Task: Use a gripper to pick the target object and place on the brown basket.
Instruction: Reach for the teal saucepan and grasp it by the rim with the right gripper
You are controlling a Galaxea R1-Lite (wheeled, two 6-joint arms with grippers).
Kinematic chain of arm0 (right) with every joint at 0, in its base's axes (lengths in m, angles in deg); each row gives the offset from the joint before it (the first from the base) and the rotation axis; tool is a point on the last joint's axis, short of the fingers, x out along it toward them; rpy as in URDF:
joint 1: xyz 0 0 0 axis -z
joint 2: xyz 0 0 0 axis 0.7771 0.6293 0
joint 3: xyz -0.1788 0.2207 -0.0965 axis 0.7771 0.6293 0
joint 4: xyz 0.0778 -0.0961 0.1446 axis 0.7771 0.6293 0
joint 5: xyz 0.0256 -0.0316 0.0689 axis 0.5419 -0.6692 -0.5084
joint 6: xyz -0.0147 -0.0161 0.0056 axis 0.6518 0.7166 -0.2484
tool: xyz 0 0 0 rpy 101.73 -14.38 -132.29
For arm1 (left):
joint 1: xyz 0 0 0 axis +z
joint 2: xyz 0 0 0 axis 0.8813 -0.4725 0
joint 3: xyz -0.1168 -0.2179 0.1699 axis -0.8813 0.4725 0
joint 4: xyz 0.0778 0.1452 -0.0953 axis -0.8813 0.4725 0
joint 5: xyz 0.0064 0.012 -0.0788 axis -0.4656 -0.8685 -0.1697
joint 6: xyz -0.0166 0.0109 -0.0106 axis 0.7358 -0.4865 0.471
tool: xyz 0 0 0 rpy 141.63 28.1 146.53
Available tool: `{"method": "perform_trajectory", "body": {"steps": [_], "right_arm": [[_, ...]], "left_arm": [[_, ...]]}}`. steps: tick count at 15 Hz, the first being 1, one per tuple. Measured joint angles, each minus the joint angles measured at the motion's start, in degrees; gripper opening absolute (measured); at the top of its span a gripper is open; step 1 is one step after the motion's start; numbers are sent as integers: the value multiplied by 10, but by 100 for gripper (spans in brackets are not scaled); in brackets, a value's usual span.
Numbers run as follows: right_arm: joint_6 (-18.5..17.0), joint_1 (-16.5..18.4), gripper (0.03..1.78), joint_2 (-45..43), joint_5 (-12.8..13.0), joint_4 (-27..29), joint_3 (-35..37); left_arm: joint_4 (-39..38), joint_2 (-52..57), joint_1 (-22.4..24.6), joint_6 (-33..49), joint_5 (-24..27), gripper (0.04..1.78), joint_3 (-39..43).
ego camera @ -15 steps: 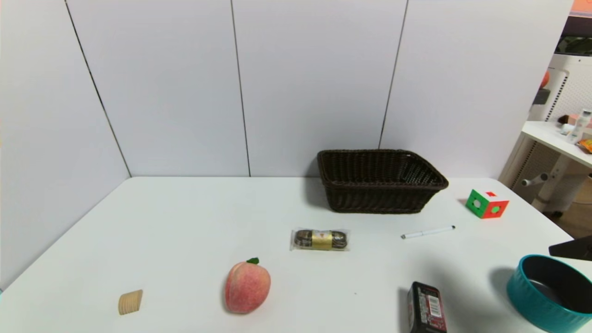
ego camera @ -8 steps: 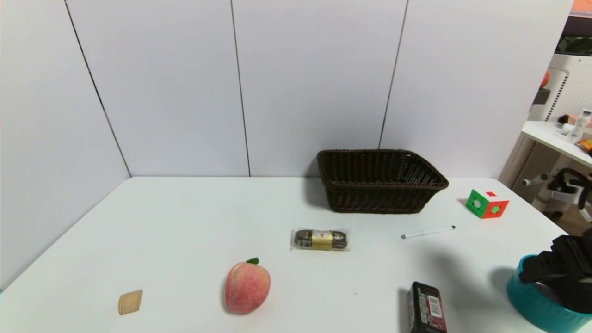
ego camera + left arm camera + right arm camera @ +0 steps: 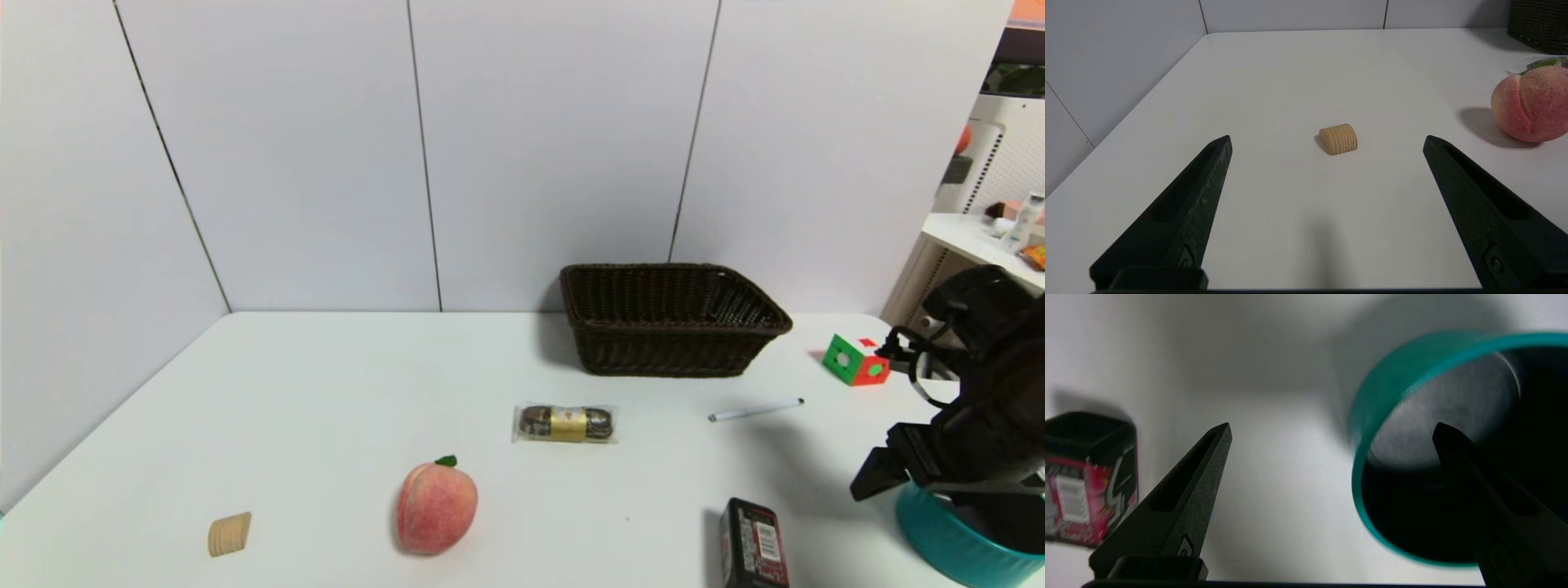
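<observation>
teal pan (image 3: 951,543), upright, table's right edge

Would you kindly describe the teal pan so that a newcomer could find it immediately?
Start at the brown basket at the back of the white table, then look to the near right corner, under the open right gripper. The teal pan sits there, round with a dark inside, unlike the boxy black and red packet beside it.

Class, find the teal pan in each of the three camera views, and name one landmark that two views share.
Head view: teal pan at the lower right corner, under the right gripper.
Left wrist view: not in it.
Right wrist view: the pan fills the right side, one finger over its dark inside.
Shared landmark: black-and-red box beside the pan.
</observation>
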Motion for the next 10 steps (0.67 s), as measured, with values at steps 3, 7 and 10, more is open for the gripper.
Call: {"method": "perform_trajectory", "body": {"steps": [3, 7, 10], "right_arm": [[3, -2, 170, 22, 2, -41, 26], [4, -3, 170, 42, 2, -47, 31], [3, -2, 146, 51, 2, -47, 31]], "left_arm": [[0, 0, 0, 0, 0, 169, 0], [0, 0, 0, 0, 0, 169, 0], [0, 0, 0, 0, 0, 169, 0]]}}
